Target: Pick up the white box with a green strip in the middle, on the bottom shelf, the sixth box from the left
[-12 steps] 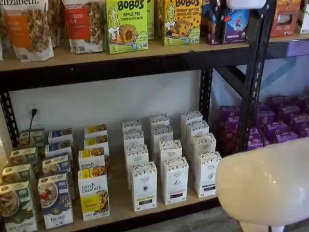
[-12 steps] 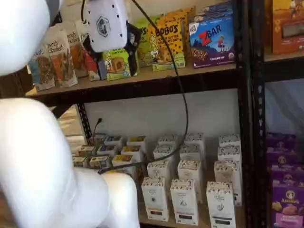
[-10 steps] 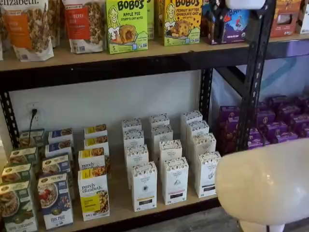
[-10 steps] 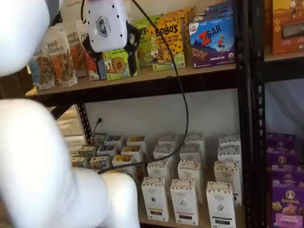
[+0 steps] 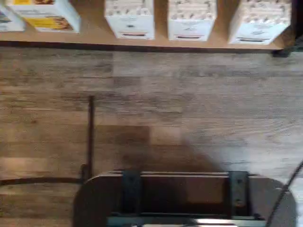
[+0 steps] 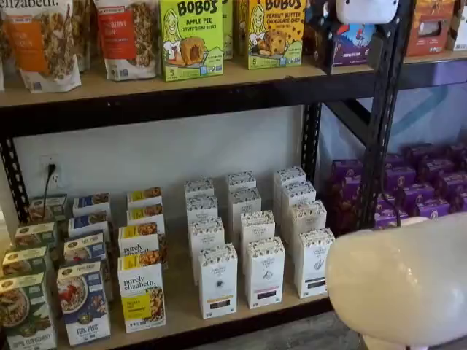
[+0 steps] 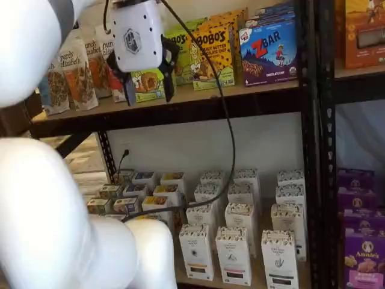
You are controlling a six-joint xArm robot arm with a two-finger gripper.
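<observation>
Shelf views both show the white box [image 6: 313,262] [image 7: 279,259] upright at the front of the rightmost carton column on the bottom shelf [image 6: 182,310], untouched, its front band dark green. Just beside it stands a like carton [image 6: 265,271] with a pinkish-dark band. The gripper [image 7: 146,90] hangs high, level with the upper board [image 7: 198,96], well apart from the target; its two black fingers show a plain gap with nothing between them. Judgement: task barely begun. Approach, descent to the lower board, alignment on the carton, closing and lift-out all remain.
</observation>
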